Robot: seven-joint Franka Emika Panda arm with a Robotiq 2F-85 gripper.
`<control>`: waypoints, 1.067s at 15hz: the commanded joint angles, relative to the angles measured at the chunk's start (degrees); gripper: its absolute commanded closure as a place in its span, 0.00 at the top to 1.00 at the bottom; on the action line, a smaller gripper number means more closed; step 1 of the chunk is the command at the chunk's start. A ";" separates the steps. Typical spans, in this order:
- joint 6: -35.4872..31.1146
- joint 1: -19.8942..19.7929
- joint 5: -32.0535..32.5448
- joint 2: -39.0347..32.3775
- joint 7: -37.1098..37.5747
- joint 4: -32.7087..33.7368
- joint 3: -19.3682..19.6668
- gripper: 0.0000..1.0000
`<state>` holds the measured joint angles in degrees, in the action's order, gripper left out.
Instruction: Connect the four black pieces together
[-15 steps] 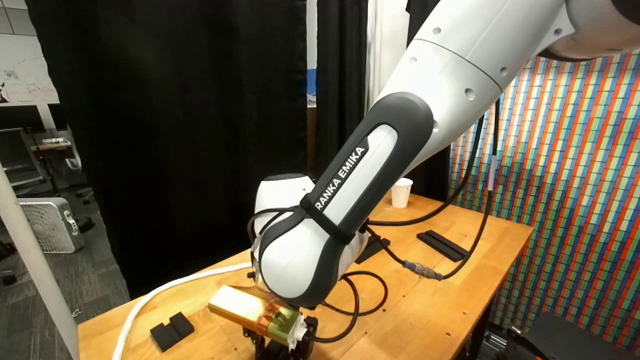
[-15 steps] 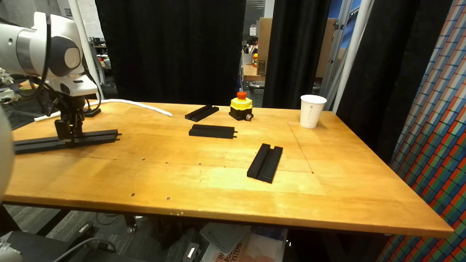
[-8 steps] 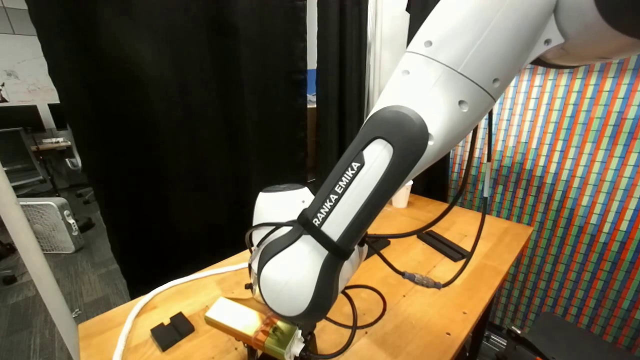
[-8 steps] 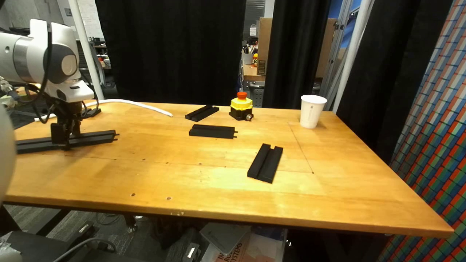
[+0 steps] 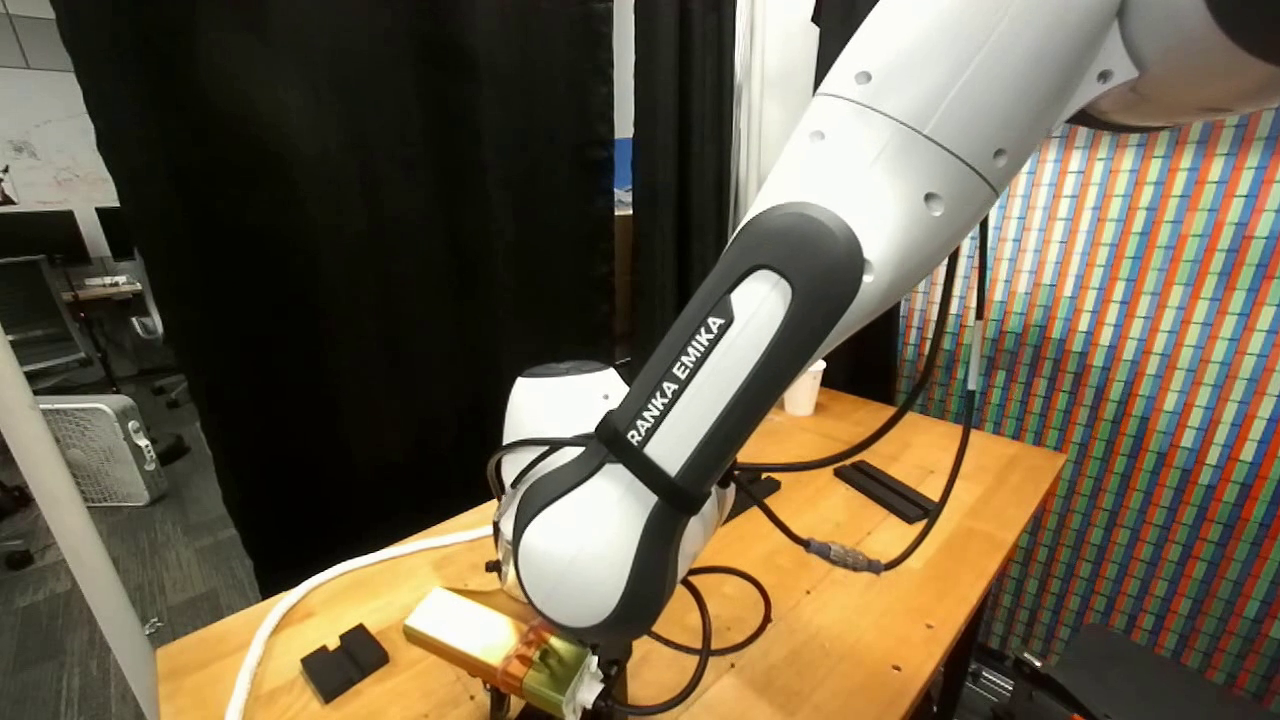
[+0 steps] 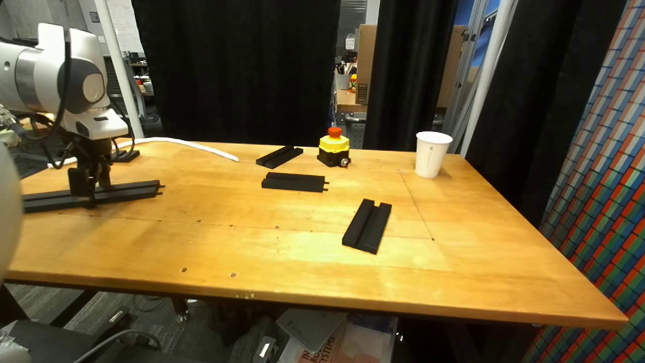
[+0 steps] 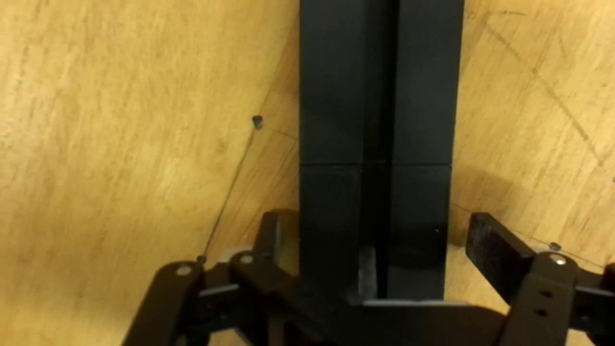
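Observation:
Two black pieces lie end to end as a strip [image 6: 131, 190] at the table's left in an exterior view. In the wrist view a thin seam runs between the far bar [image 7: 331, 86] and the near bar [image 7: 330, 206]. My gripper [image 7: 375, 233] is open and straddles the near bar, with wood showing between each finger and the bar's sides. Loose black bars lie apart: a pegged one [image 6: 292, 182], one behind it [image 6: 279, 157] and one nearer the front [image 6: 367, 226]. The arm hides most of the strip in an exterior view, where a loose bar [image 5: 885, 491] shows.
A chunky black block [image 5: 345, 662] sits close to the arm. Further along the table stand a red button on a yellow base [image 6: 334, 147] and a white cup [image 6: 432, 154]. A white cord [image 6: 189, 144] runs along the back edge, and black cables loop off the arm.
The gripper's fingers have spread apart around the strip. The strip has shifted slightly to the left, and the arm has moved a little down and left. The loose bars have stayed put.

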<state>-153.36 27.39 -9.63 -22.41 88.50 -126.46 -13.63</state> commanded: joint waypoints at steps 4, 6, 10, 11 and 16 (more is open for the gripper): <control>15.52 0.52 6.10 16.56 7.59 -3.83 0.44 1.00; 23.02 -1.80 7.03 22.38 7.16 -4.98 -0.36 1.00; 31.79 -7.19 7.09 32.23 5.38 -7.68 -0.01 1.00; 32.46 -8.67 6.53 33.85 5.27 -8.19 0.23 1.00; 30.92 -15.71 6.15 37.60 5.15 -9.96 1.69 1.00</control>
<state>-121.82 14.90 -3.39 12.62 94.31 -134.95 -12.54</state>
